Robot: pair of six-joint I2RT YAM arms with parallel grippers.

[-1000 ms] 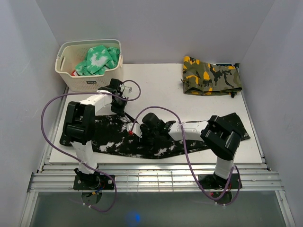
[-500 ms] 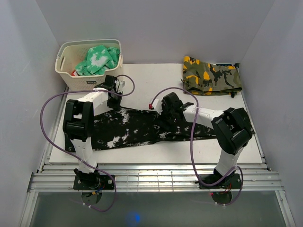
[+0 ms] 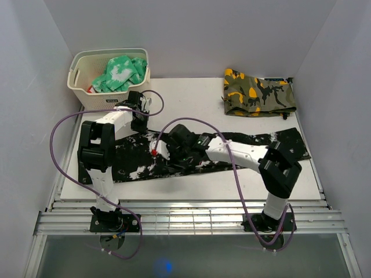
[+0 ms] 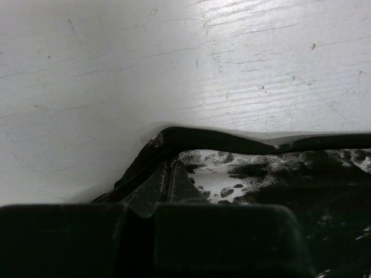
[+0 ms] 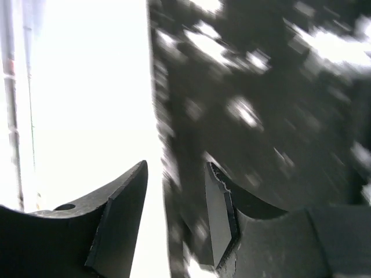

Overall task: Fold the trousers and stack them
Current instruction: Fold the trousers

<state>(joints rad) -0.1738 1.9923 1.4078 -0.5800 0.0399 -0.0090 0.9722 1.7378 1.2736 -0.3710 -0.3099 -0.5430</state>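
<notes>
One pair of trousers [image 3: 139, 163] lies stretched lengthwise, folded one leg over the other, across the near half of the table [image 3: 191, 98], its far left edge apparently pinched in the closed jaws of the left gripper [image 3: 139, 117]. The right gripper [image 3: 157, 152] hovers over the cloth, jaws partly parted astride an edge and holding nothing. The next fold seems in preparation, and it needs a firm pinch there.

On my overhead feed a cream slotted basket [image 3: 78, 87] sits at the far left corner of the white table [image 3: 191, 98]. A crumpled green-and-white garment [image 3: 120, 72] is heaped inside it. At the far right corner lies a folded camouflage garment [image 3: 258, 92] in olive, yellow and black. A band of metal slats [image 3: 191, 217] runs along the near edge. My left wrist camera shows the tabletop's paint scratched and scuffed.
</notes>
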